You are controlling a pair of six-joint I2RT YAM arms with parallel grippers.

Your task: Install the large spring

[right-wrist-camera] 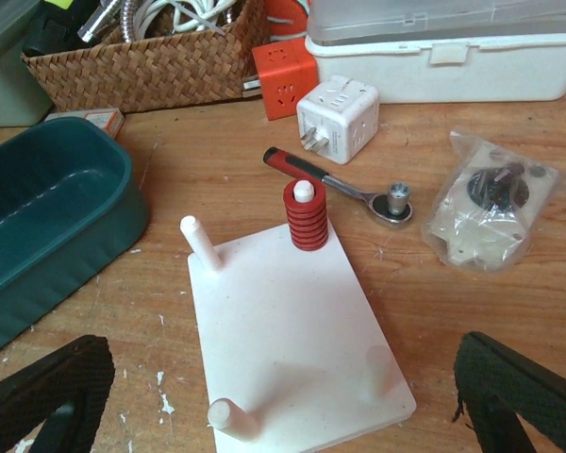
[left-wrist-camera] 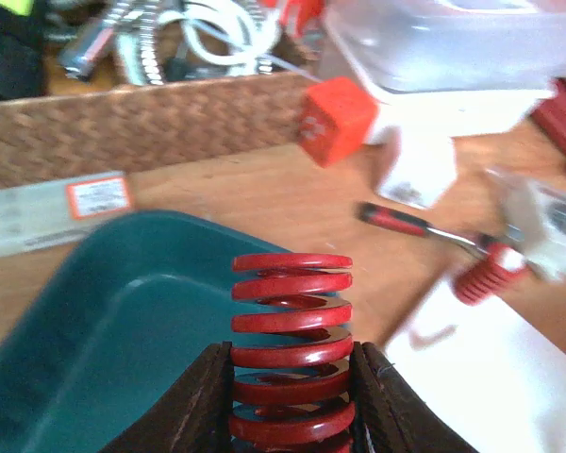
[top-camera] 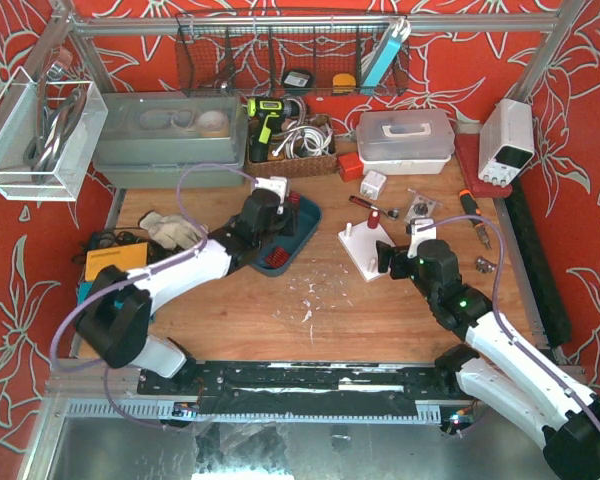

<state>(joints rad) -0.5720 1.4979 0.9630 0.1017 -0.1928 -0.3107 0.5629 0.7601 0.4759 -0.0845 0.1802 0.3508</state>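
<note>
My left gripper (left-wrist-camera: pixel 292 396) is shut on the large red spring (left-wrist-camera: pixel 292 349), which stands up between the dark fingers above the teal tray (left-wrist-camera: pixel 104 321). In the top view the left gripper (top-camera: pixel 285 210) hovers over that tray (top-camera: pixel 305 235). The white peg board (right-wrist-camera: pixel 283 321) lies to the right, with a small red spring (right-wrist-camera: pixel 305 217) on its far peg and three bare pegs, one at the far left corner (right-wrist-camera: pixel 198 243). My right gripper (right-wrist-camera: pixel 283 415) is open and empty at the board's near edge, also seen in the top view (top-camera: pixel 385 262).
A ratchet wrench (right-wrist-camera: pixel 335 184), a white plug adapter (right-wrist-camera: pixel 338 118), an orange cube (right-wrist-camera: pixel 285 75) and a bagged part (right-wrist-camera: pixel 491 208) lie behind the board. A wicker basket (right-wrist-camera: pixel 141 66) and a white box (right-wrist-camera: pixel 443 57) stand at the back.
</note>
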